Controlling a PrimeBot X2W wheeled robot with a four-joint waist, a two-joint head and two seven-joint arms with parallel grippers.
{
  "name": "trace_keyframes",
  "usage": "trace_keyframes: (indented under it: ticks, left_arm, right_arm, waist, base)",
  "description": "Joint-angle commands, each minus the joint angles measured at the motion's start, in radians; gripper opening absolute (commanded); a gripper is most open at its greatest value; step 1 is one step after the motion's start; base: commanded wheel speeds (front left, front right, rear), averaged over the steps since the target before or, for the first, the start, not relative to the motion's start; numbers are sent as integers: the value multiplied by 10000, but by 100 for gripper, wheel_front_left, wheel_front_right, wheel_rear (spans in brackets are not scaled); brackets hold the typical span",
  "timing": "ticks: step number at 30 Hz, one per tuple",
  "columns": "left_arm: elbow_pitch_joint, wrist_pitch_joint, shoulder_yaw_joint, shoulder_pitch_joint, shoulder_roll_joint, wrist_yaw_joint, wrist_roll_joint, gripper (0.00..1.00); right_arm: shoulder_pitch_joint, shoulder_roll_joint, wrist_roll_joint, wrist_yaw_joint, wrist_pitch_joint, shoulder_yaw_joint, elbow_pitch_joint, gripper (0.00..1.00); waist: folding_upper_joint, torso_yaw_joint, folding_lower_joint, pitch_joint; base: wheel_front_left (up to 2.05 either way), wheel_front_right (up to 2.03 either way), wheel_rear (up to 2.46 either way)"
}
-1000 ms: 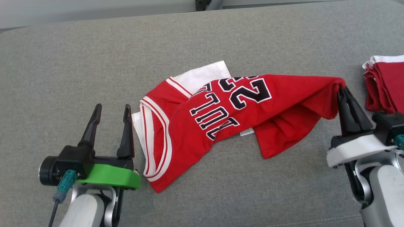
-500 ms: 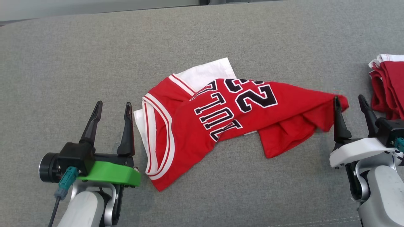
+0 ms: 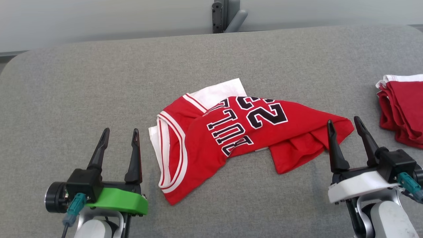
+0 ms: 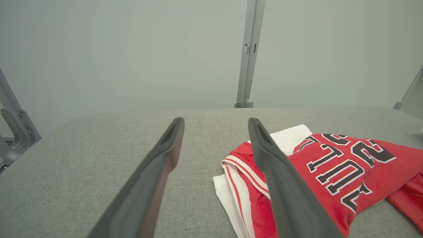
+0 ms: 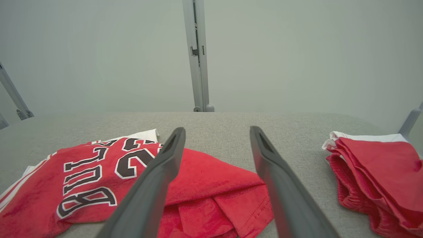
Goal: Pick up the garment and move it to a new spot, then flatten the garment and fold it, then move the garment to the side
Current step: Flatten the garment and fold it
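Head view: I have the red garment (image 3: 244,132) crumpled at the middle of the grey padded surface (image 3: 99,82), number and lettering face up, with white cloth poking out at its 11 o'clock. My right gripper (image 3: 343,119) sits at the garment's 4 o'clock, jaws spread wide and gripping nothing. The garment's right corner lies between its fingers (image 3: 335,148), and I cannot tell whether cloth and finger touch. My left gripper (image 3: 121,130) stands just beside the garment's white-trimmed edge at its 8 o'clock, jaws likewise apart and empty. A pile of red clothes (image 3: 401,105) lies at 3 o'clock, well apart from the garment. Beyond the surface, at 12 o'clock, a grey post (image 3: 219,16) rises against a pale wall (image 3: 99,19).
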Motion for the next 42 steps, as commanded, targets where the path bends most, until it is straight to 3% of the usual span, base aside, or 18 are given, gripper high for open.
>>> trace_keyframes:
  ticks: [1,8,22,33,42]
  left_arm:
    - [-33,-8,-2,185,97,85,-47,100]
    - [-235,93,-23,534,153,240,-79,100]
    - [-357,192,-155,602,202,316,-108,100]
    - [165,2439,-1530,637,24,-946,-1033,100]
    - [1505,2982,-2137,4,36,-1437,-852,100]
  right_arm:
    - [309,59,-80,-11,112,40,-244,100]
    - [1044,252,-70,-11,527,112,-1041,100]
    - [1196,333,27,-11,752,90,-1300,100]
    - [951,337,66,-11,747,193,-1324,100]
    - [651,237,128,-11,707,379,-1281,100]
  waist:
    - [-1,77,0,-316]
    - [-1,120,0,-540]
    - [-1,186,0,-560]
    - [-1,224,0,-162]
    - [-1,21,0,328]
  base:
    - [0,0,0]
    - [0,0,0]
    - [0,0,0]
    - [0,0,0]
    - [0,0,0]
